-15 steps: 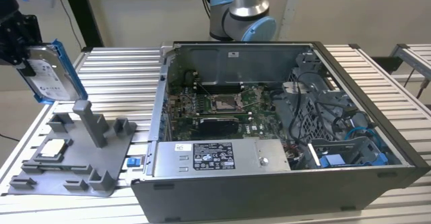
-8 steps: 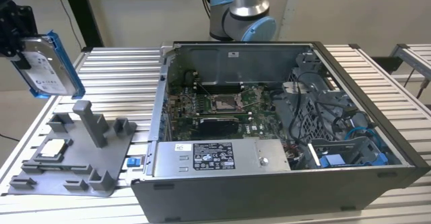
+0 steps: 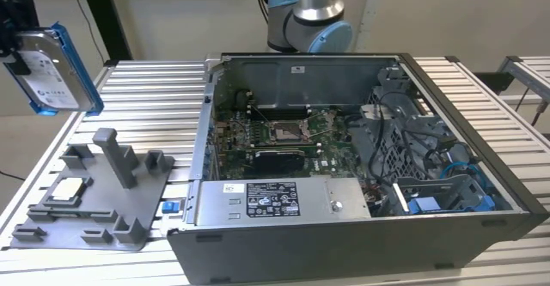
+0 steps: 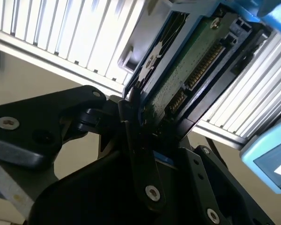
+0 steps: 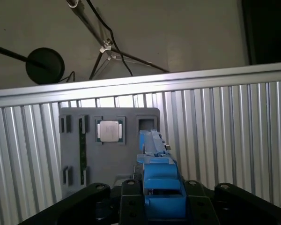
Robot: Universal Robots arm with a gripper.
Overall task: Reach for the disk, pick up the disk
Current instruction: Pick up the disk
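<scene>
Gripping the disk [image 3: 50, 70] by its edge, pincer [image 4: 145, 126] closed, above the table [image 3: 146, 99]

The disk [image 3: 50, 67] hangs in the air at the upper left of the exterior view, tipped nearly on edge, white label facing the camera, blue rails down both long sides. In the second wrist view the claw [image 4: 139, 123] pinches it, green circuit-board side showing.

Silver-grey disk [image 3: 47, 67] with blue rails [image 3: 76, 60], grey fixture [image 3: 99, 200], ribbed silver table [image 3: 154, 99]
</scene>
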